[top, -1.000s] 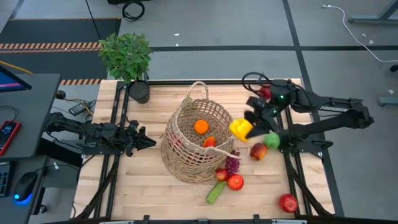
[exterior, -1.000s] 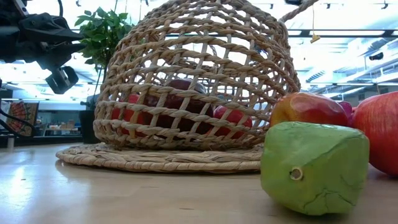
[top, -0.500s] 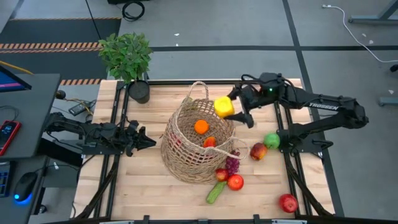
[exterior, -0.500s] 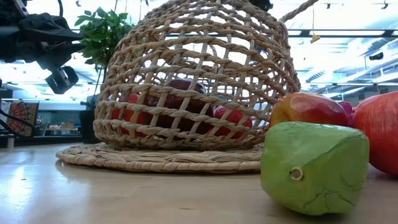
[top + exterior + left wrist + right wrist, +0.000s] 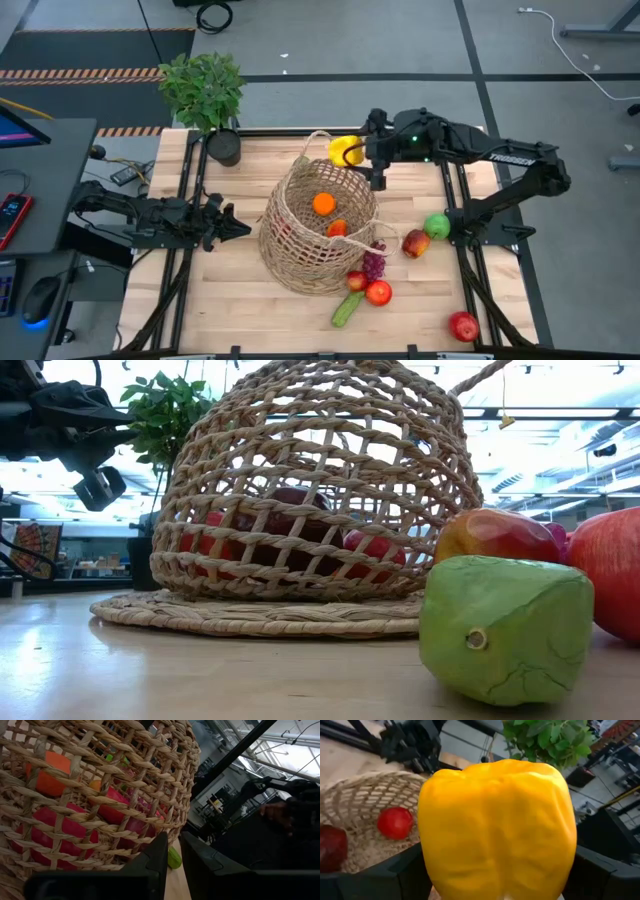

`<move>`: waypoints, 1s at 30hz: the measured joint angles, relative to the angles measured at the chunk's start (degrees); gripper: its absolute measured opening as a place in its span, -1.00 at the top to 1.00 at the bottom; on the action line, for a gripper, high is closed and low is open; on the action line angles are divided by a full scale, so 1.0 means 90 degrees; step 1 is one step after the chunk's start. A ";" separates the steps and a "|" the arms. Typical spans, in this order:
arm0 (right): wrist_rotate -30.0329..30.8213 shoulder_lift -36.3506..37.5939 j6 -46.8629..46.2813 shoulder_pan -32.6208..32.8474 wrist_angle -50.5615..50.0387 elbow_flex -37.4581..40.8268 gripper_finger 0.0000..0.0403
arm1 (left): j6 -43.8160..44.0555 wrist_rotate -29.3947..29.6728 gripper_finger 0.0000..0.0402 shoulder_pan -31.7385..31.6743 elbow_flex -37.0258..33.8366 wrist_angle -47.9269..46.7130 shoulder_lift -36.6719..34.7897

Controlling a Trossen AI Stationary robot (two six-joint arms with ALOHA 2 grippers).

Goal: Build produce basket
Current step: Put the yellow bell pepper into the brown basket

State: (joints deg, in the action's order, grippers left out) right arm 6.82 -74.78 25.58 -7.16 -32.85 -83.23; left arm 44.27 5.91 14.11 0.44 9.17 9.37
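Observation:
The wicker basket (image 5: 316,228) stands mid-table with an orange (image 5: 323,204) and red produce (image 5: 338,228) inside. My right gripper (image 5: 358,153) is shut on a yellow pepper (image 5: 345,151), held in the air over the basket's far rim. On the wood to the right and near side of the basket lie a green apple (image 5: 437,226), red apples (image 5: 378,292), purple grapes (image 5: 372,265) and a green cucumber (image 5: 346,308). My left gripper (image 5: 236,225) waits slightly open just left of the basket, pointing at its wall (image 5: 100,795). My right gripper pinches the yellow pepper between its two fingers, one dark finger (image 5: 395,872) on each of two opposite sides (image 5: 432,860). The fingers come from the table's right, slanting a little downward. The pepper is lifted clear of table and basket.
A potted leafy plant (image 5: 205,95) stands at the far left corner. Another red apple (image 5: 463,326) lies near the front right corner. A desk with a phone and a mouse (image 5: 40,298) is left of the table. Bare wood shows at the near left.
My right gripper has carried the yellow pepper up and toward the table's far left, from beside the basket's right wall to above its far rim. Its wrist has rolled on the way, and the pepper has turned with it. The grip has stayed shut.

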 joint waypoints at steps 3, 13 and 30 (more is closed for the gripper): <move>0.0153 -0.0186 -0.0005 0.0212 -0.0063 -0.0110 -0.72 | 0.0000 0.0000 0.69 0.0000 -0.0002 0.0000 0.0000; 0.0819 -0.0988 -0.0345 0.0917 -0.0158 -0.0110 -0.72 | 0.0005 -0.0001 0.72 0.0000 -0.0001 0.0000 0.0000; -0.0065 -0.2243 -0.0321 0.0608 0.0191 -0.0570 -0.72 | 0.0000 0.0000 0.72 -0.0001 0.0000 0.0000 0.0000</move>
State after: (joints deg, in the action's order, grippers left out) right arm 6.24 -94.97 22.70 -1.69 -31.13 -88.37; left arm 44.28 5.91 14.09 0.44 9.17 9.37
